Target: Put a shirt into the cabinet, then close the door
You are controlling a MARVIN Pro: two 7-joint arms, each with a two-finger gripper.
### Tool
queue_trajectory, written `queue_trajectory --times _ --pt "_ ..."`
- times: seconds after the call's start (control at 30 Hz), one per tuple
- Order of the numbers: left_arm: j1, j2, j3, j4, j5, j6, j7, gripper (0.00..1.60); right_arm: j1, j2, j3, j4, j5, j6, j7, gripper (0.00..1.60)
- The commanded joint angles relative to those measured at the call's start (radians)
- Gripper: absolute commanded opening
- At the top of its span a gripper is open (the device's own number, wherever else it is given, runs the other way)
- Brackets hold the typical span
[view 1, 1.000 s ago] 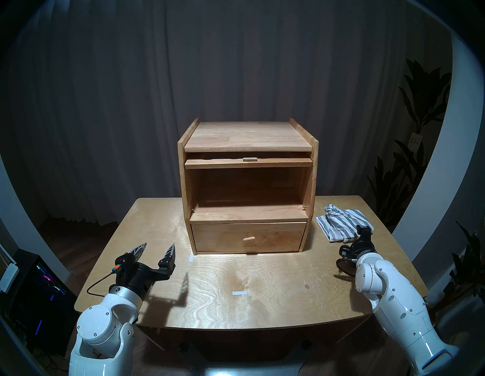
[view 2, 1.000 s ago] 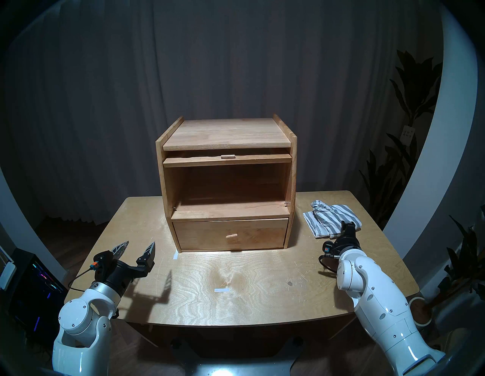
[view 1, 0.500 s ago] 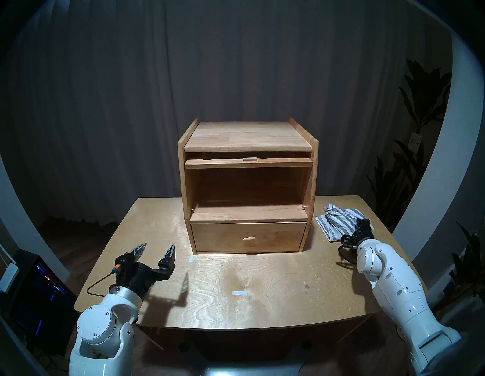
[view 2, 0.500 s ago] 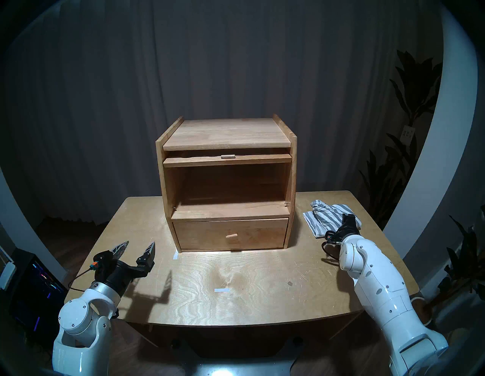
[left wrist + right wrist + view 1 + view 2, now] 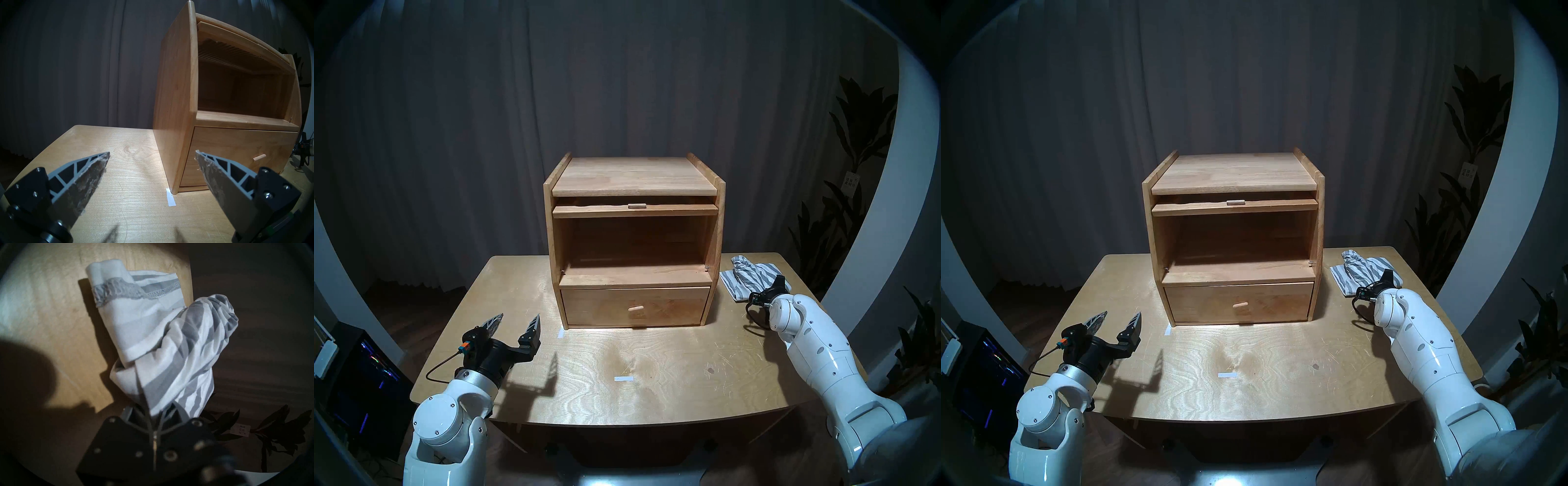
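The grey-and-white striped shirt lies crumpled on the table, right of the cabinet. My right gripper is shut on the shirt's near edge, cloth bunched between its fingers. The cabinet's large compartment stands open and empty. The door is slid in flat under the top, its peg handle facing me; its ribbed window shows from below. My left gripper hovers open and empty above the table's front left.
The drawer below the compartment is shut. Two white tape marks lie on the table. Potted plants stand beyond the right edge, a lit computer case sits low at the left, and a dark curtain hangs behind.
My right gripper moved forward onto the shirt and shut on its near edge; the shirt bunched and shifted slightly away and toward the cabinet. The left arm stayed still.
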Motion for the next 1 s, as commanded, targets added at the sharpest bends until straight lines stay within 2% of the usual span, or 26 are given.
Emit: queue_trajectory --times 0.0,0.17,0.33,0.8,0.97 --pt "-0.002 -0.003 0.002 -0.023 0.002 -0.003 0.002 1.6 -0.011 -0.071 0.079 -0.103 0.117 -0.035 -0.057 0.0" --pt "-0.006 -0.003 0.001 -0.015 0.002 -0.003 0.0 1.6 0.037 -0.049 0.117 -0.147 0.148 -0.06 -0.102 0.0" --pt "-0.007 -0.005 0.001 -0.01 0.002 -0.003 0.0 1.6 0.047 -0.049 0.146 -0.21 0.171 -0.085 -0.138 0.0" --pt "-0.009 -0.009 0.0 0.0 0.004 -0.003 0.0 1.6 0.036 -0.119 0.153 -0.374 0.256 -0.174 -0.179 0.0" --pt "-0.01 -0.01 0.0 0.004 0.004 -0.003 -0.001 1.6 0.041 -0.116 0.168 -0.431 0.271 -0.196 -0.205 0.0"
